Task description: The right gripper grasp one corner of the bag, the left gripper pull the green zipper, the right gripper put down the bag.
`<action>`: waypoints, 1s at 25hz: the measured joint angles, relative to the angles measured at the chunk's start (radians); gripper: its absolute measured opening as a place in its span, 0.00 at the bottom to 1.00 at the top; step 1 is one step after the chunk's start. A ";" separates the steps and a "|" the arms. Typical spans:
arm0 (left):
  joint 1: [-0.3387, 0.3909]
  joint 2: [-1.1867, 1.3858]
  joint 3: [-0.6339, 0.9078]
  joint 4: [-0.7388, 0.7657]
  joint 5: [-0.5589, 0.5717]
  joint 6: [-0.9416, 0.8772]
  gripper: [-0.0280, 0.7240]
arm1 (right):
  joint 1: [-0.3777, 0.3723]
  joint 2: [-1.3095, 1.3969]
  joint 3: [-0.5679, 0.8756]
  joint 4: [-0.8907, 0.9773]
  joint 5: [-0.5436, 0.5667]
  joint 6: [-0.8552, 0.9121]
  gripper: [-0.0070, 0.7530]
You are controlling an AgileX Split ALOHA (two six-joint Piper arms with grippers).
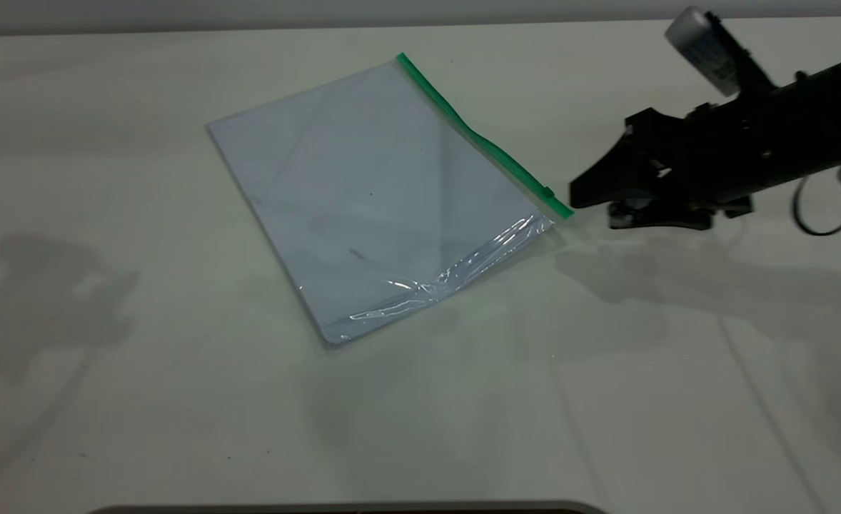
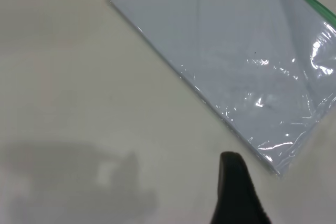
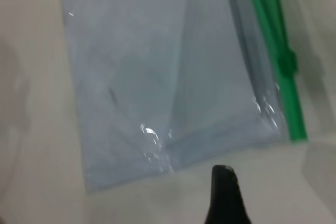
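Flat on the white table (image 1: 178, 428) lay the clear pale-blue plastic bag (image 1: 370, 200); the black right gripper (image 1: 592, 198) hovered just beside its green-capped corner (image 1: 562, 210), jaw state unclear.

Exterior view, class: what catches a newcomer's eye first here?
A clear bag lies flat on the white table, its green zipper bright along the far edge. The black right gripper hovers just beside the corner of the bag, not touching it.

The pale table (image 1: 178, 400) carries the bag (image 1: 363, 200), seemingly lying flat.
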 joint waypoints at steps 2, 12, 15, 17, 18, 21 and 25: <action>0.000 0.000 0.000 -0.001 -0.001 0.008 0.73 | 0.000 0.042 -0.041 0.001 0.017 0.000 0.75; 0.000 0.000 0.000 -0.001 -0.013 0.019 0.73 | 0.011 0.175 -0.177 0.002 0.055 0.000 0.75; 0.000 0.000 0.000 -0.002 -0.020 0.020 0.73 | 0.038 0.196 -0.211 0.003 0.065 0.000 0.75; 0.000 0.000 0.000 -0.003 -0.024 0.020 0.73 | 0.060 0.209 -0.225 0.002 0.067 0.001 0.74; 0.000 0.000 0.000 -0.003 -0.026 0.020 0.73 | 0.071 0.213 -0.229 0.003 0.069 0.001 0.74; 0.000 0.000 0.000 -0.003 -0.027 0.020 0.73 | 0.087 0.220 -0.229 0.002 0.073 0.001 0.67; 0.000 0.000 0.000 -0.003 -0.027 0.020 0.73 | 0.085 0.220 -0.233 0.002 0.086 0.003 0.48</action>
